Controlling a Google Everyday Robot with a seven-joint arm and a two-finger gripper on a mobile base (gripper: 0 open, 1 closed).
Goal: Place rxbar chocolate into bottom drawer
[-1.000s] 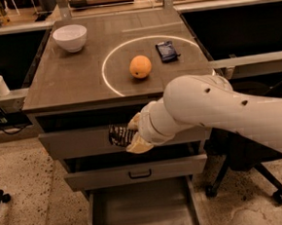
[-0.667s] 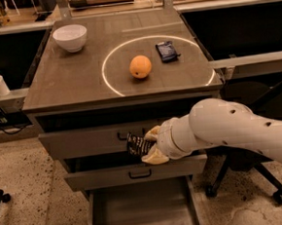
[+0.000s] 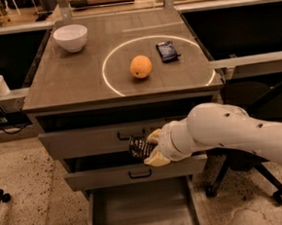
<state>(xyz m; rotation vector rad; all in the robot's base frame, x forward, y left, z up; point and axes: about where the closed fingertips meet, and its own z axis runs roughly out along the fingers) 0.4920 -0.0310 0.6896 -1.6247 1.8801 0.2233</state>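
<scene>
Now, claw (image 3: pixel 151 148) clutching rxbar chocolate (image 3: pixel 138 147), above open bottom drawer (image 3: pixel 139 212)

gripper (image 3: pixel 151 148): we see it in front of the 2 upper drawers (image 3: pixel 94 140), clamped on the rxbar (image 3: pixel 138 147).
bottom drawer (image 3: pixel 139 210): we find it pulled open, below the gripper.
cabinet top (image 3: pixel 70 83): we count 1 orange (image 3: pixel 141 66), 1 blue packet (image 3: pixel 167 51), 1 bowl (image 3: pixel 70 37).

Nothing readable (rxbar chocolate (image 3: pixel 138 148) lettering illegible).
</scene>
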